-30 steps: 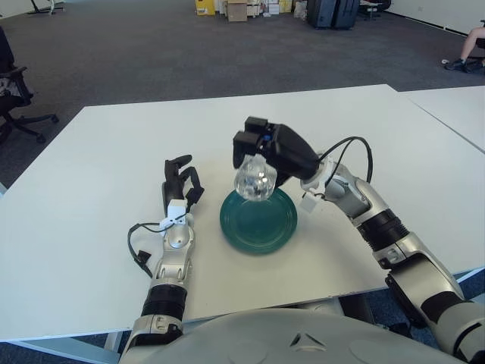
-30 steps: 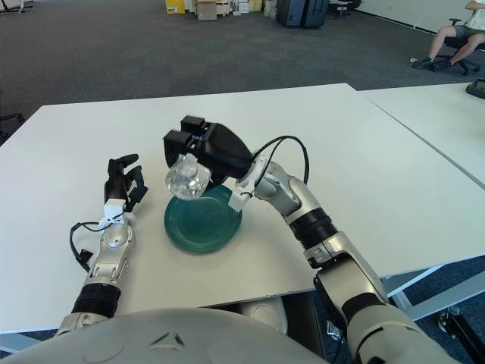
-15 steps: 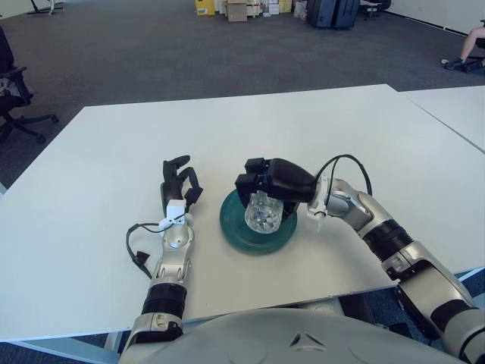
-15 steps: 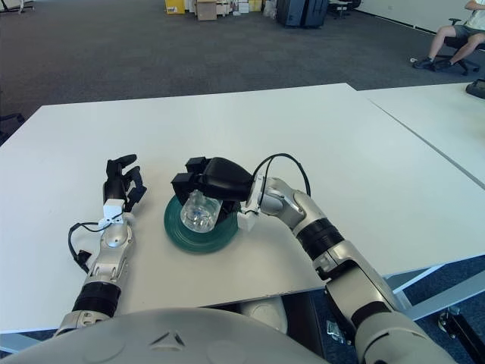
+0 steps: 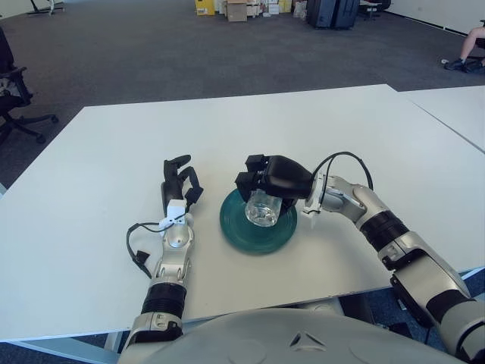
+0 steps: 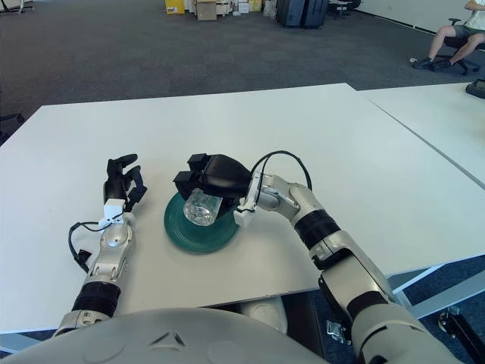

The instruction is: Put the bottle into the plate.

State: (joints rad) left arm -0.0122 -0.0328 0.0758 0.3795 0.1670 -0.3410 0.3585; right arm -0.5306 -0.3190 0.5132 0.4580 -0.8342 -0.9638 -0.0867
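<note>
In the left eye view we see a white tabletop [image 5: 318, 129] with grey carpet behind it, boxes and dark cases along the far wall, and an office chair [image 5: 14, 95] far left of the plate. The green plate [image 5: 258, 221] sits near the front middle. Our right hand [image 5: 267, 179] reaches in over the plate's right rim, fingers curled around the clear bottle [image 5: 263, 208], which hangs tilted over the plate; whether it touches the plate we cannot tell.

In the right eye view our left hand [image 6: 121, 182] shows left of the plate, fingers loosely open, holding nothing. A seated person [image 6: 453, 30] appears far right of the plate, beyond a second table.
</note>
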